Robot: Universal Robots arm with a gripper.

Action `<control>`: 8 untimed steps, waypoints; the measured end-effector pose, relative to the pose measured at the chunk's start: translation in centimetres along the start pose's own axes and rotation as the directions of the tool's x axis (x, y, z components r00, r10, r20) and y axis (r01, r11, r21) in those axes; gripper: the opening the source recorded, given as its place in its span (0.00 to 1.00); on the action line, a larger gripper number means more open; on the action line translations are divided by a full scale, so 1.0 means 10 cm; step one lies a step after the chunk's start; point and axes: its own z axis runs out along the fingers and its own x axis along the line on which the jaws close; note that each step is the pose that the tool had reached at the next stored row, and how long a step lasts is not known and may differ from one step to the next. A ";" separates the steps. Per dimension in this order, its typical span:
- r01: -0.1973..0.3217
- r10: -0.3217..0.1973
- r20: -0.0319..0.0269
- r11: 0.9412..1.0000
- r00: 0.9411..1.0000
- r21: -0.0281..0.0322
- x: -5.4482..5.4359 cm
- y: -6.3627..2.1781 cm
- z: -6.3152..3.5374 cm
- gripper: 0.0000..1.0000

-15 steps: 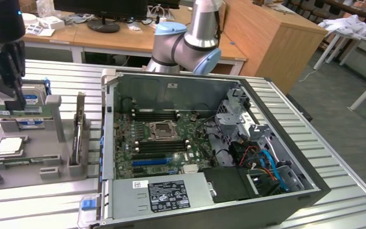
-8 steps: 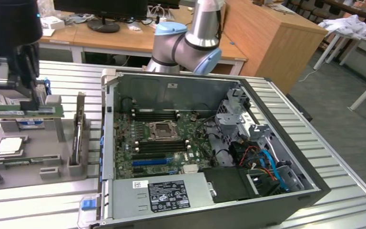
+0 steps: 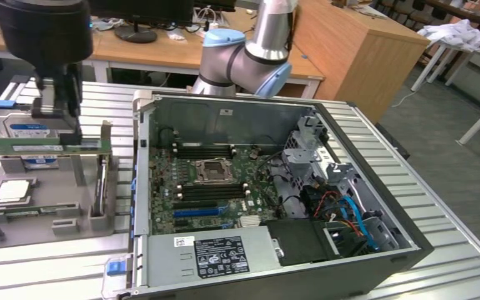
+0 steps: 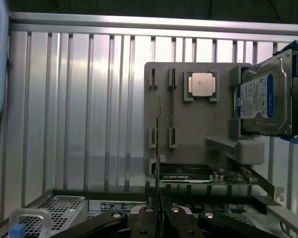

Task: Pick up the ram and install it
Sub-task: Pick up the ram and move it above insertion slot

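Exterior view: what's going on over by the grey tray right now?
The robot arm's pincer is shut on the long, thin green ram stick, holding it at the grey plastic parts holder, at the exterior view's left of the open black computer case. A silver hard drive with a blue label and a square silver processor chip sit in that holder. The ram is not yet in the green motherboard inside the case.
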 end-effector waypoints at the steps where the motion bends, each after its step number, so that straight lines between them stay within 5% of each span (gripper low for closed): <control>1: 0.000 0.000 0.000 1.000 1.000 0.000 0.00 -0.119 -0.001 0.12; 3: 0.000 0.000 0.000 1.000 1.000 0.000 0.01 -0.326 -0.004 0.12; 8: 0.000 0.000 0.000 1.000 1.000 0.000 0.01 -0.499 -0.006 0.12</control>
